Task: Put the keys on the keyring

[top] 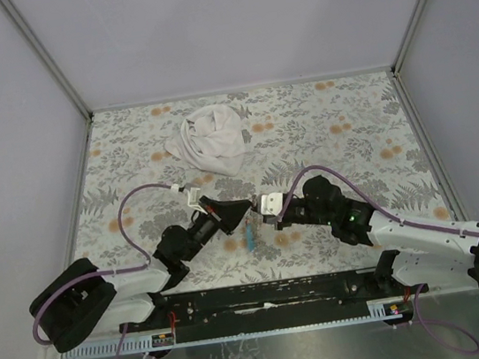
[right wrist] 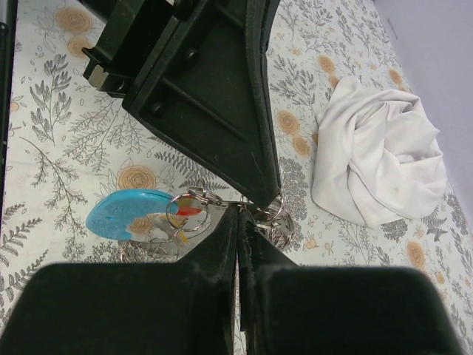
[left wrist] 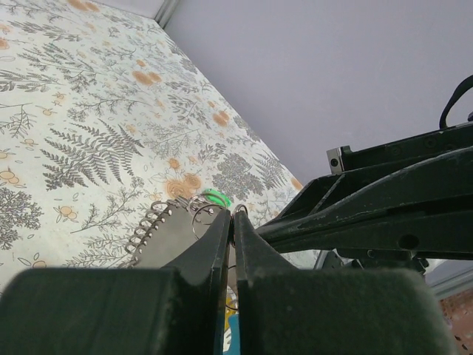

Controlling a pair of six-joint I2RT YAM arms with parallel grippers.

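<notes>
**Fig.** Left gripper (top: 242, 208) and right gripper (top: 267, 204) meet tip to tip above the mid-tabletop (top: 348, 128). Both sets of jaws are pressed together at the keyring (right wrist: 174, 222), probably steadying its wire for threading; the exact pinch is unclear. Its light-blue piece (right wrist: 118, 212) sits at 6 o'clock, and a green key (left wrist: 216, 197) adjoins.

Fern-and-flower patterned table (top: 352, 155), plain pale-grey walls (top: 226, 21) on 3 sides.

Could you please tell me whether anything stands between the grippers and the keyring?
Nothing visible does: the left gripper is shut on the keyring and the right gripper is shut on it too. The white cloth lies apart.
</notes>
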